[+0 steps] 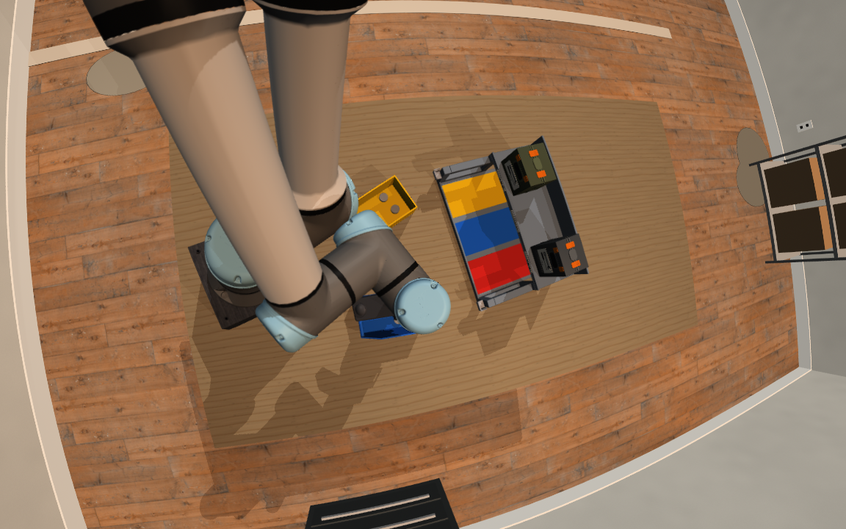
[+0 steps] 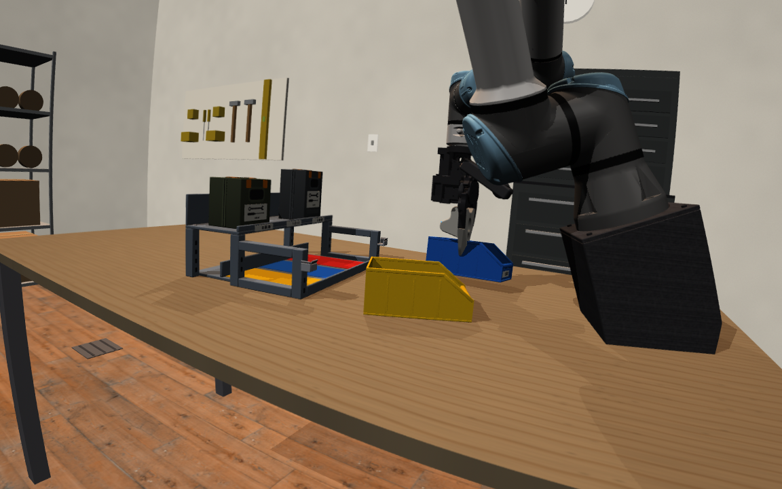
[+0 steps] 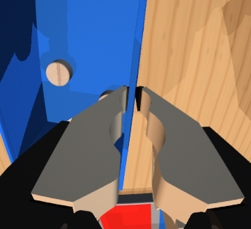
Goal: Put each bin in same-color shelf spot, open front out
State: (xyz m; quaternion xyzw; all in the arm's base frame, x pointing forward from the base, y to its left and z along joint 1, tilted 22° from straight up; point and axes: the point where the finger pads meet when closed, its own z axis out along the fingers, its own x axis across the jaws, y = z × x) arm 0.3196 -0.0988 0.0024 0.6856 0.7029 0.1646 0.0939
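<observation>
My gripper [image 2: 462, 250] [image 3: 132, 88] is shut on a long side wall of the blue bin [image 1: 380, 328] [image 2: 485, 264] [image 3: 94, 20]. The bin seems slightly above the table, its low front toward the robot base. One round part [image 3: 58, 73] lies inside; another is mostly behind a finger. The yellow bin [image 1: 373, 205] [image 2: 406, 291] stands on the table, partly under the arm in the top view, with two round parts visible. The shelf [image 1: 537, 217] [image 2: 192, 252] has yellow [image 1: 475, 195], blue [image 1: 486, 230] and red [image 1: 497, 266] marks, with no bin on them. No red bin is visible.
A green-black case [image 1: 534, 167] [image 2: 241, 200] and a dark case [image 1: 560, 256] [image 2: 301, 193] stand on the shelf's upper board. Side rails and posts flank the marks. The black robot base [image 2: 649, 279] stands beyond the bins' open fronts.
</observation>
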